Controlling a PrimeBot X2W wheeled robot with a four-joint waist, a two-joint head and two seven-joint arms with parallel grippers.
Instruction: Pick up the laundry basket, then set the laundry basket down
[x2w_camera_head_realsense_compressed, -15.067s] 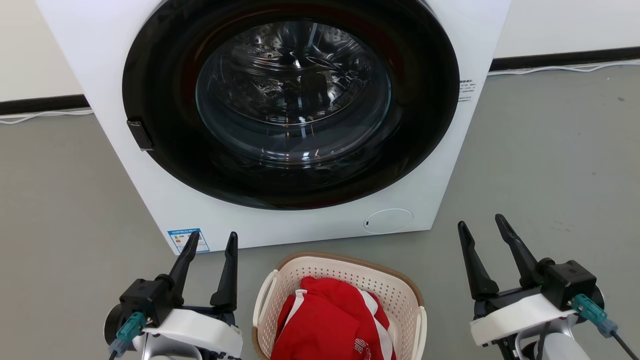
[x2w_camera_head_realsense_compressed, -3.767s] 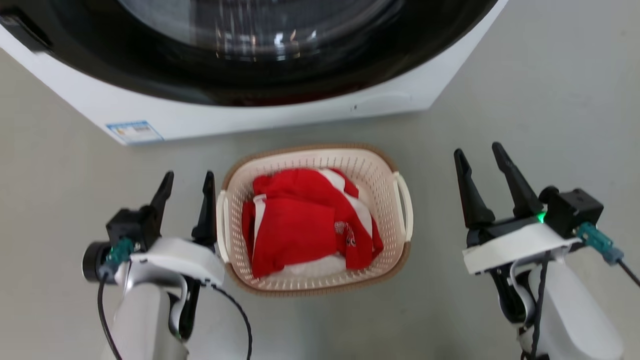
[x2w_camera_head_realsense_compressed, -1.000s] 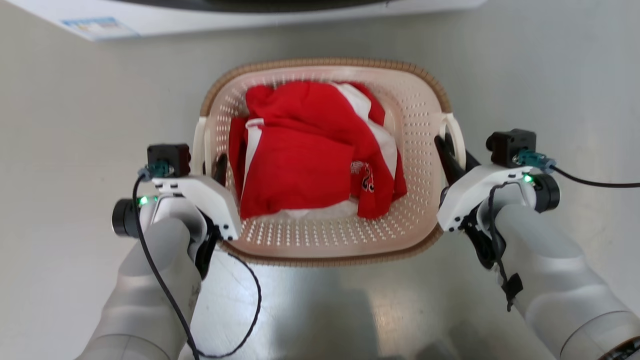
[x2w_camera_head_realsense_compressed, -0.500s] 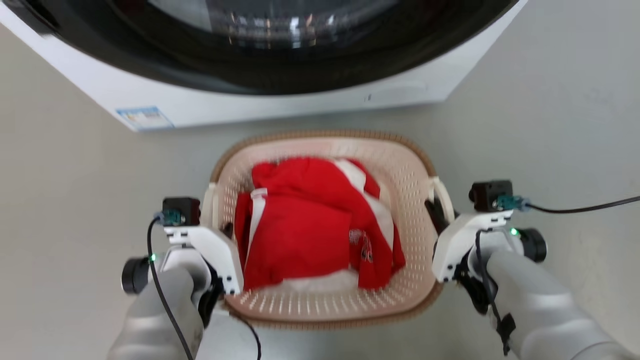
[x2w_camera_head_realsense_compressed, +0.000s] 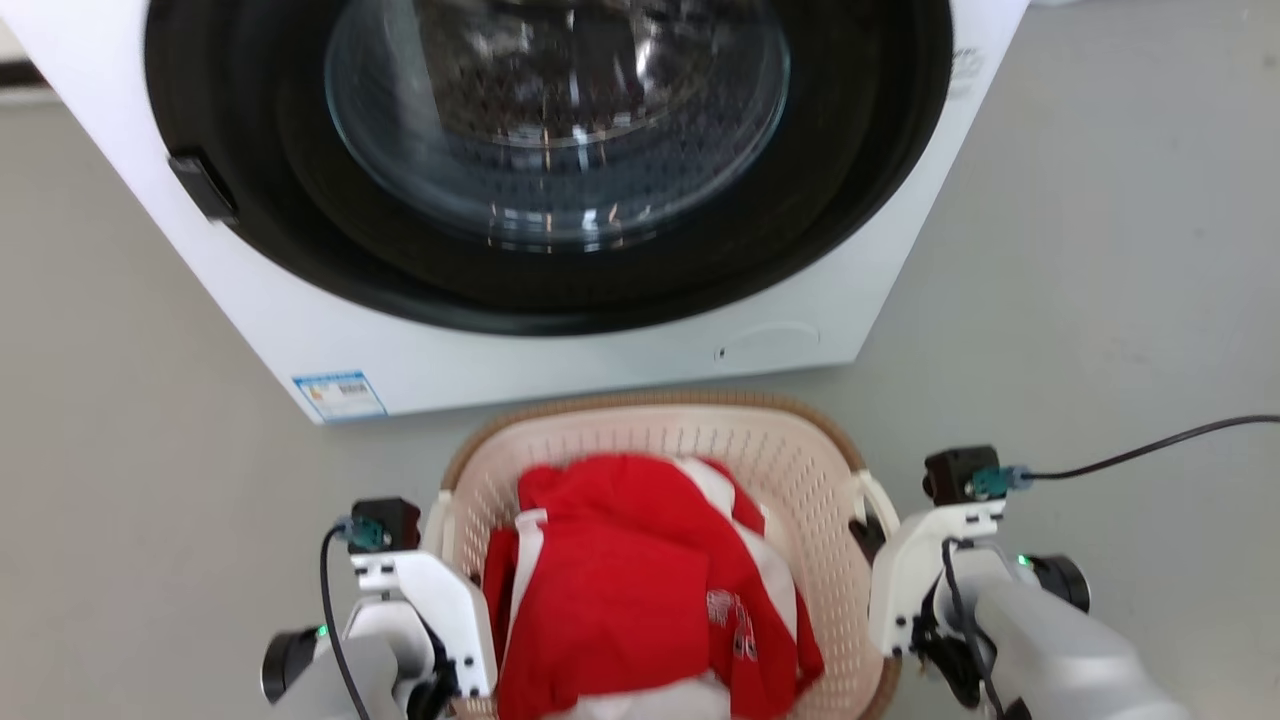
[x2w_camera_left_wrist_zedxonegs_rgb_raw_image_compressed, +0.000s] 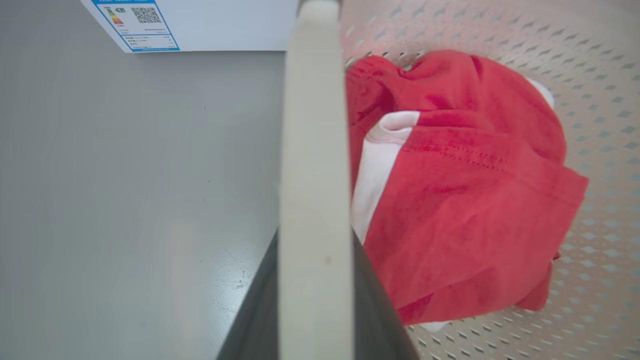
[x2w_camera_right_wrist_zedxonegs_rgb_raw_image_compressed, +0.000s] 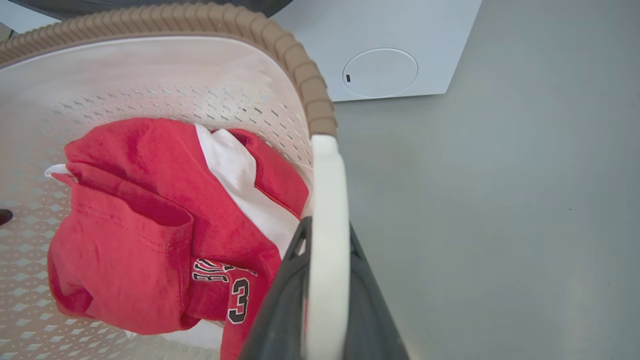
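Note:
The cream laundry basket (x2w_camera_head_realsense_compressed: 650, 408) with its brown woven-look rim hangs between my two grippers at the bottom of the head view, seemingly just off the floor. My left gripper (x2w_camera_head_realsense_compressed: 440, 600) is shut on the basket's white left handle (x2w_camera_left_wrist_zedxonegs_rgb_raw_image_compressed: 315, 150), with a dark finger (x2w_camera_left_wrist_zedxonegs_rgb_raw_image_compressed: 252, 320) on each side of it. On the other side my right gripper (x2w_camera_right_wrist_zedxonegs_rgb_raw_image_compressed: 327, 235) is shut on the white right handle (x2w_camera_right_wrist_zedxonegs_rgb_raw_image_compressed: 327, 170); its fingers (x2w_camera_right_wrist_zedxonegs_rgb_raw_image_compressed: 280, 305) straddle that bar. A red and white jersey (x2w_camera_head_realsense_compressed: 620, 590) lies inside the basket.
The large white washing machine (x2w_camera_head_realsense_compressed: 300, 320) with its round dark glass door (x2w_camera_head_realsense_compressed: 550, 120) stands just beyond the basket. Grey floor (x2w_camera_head_realsense_compressed: 1100, 300) spreads to both sides. A black cable (x2w_camera_head_realsense_compressed: 1150, 450) runs from my right wrist to the right.
The head camera has tilted up, bringing the washer door into view. Both grippers stay shut on the handles, and the basket has sunk toward the bottom of the picture with them.

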